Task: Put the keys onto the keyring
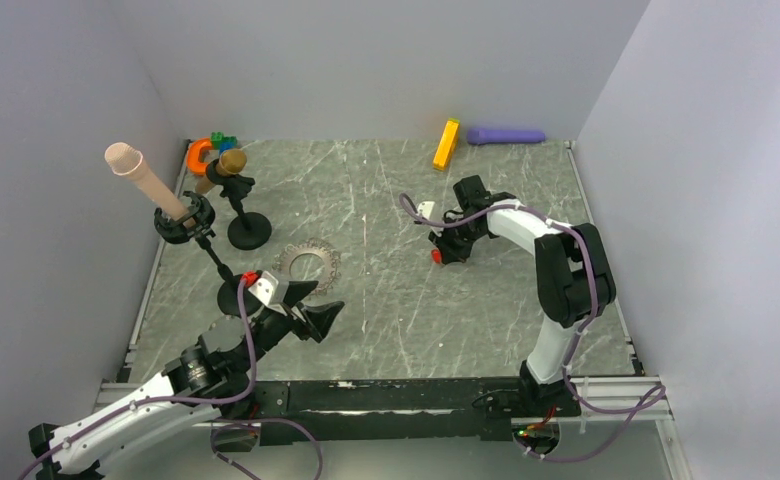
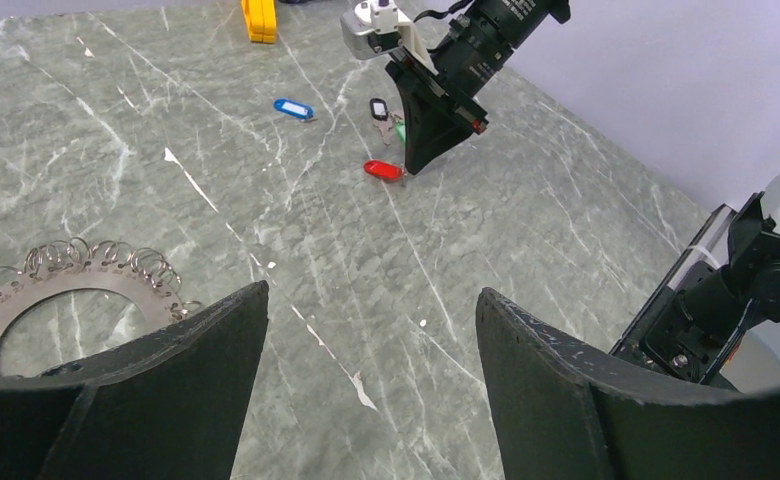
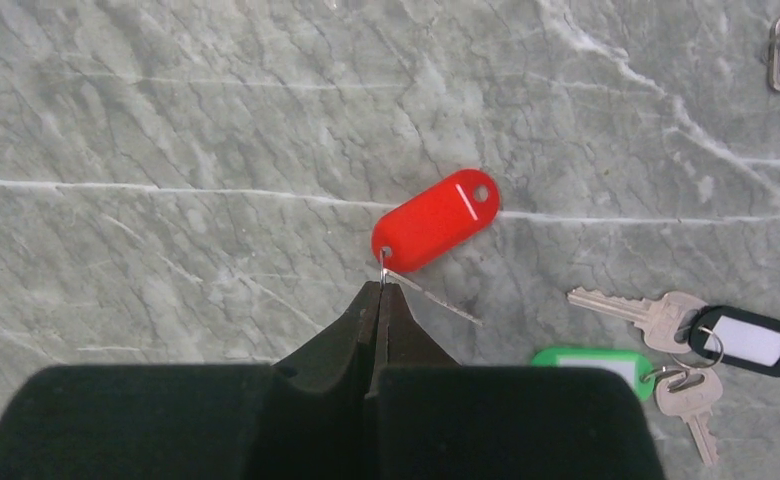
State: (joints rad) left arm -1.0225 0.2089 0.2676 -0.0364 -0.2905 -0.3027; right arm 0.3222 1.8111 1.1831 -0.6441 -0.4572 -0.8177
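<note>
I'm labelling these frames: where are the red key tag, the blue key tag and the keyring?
red key tag (image 3: 434,221): right wrist view, middle of its body.
blue key tag (image 2: 293,108): left wrist view, middle of the tag.
keyring (image 2: 76,283): left wrist view, flat band above the hole.

The keyring (image 2: 76,284) lies well left of the keys (image 2: 383,170).

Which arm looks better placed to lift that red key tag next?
The right arm. Its jaws are closed right at the little ring of the red key, while the left arm holds its open jaws far off, beside the keyring.
</note>
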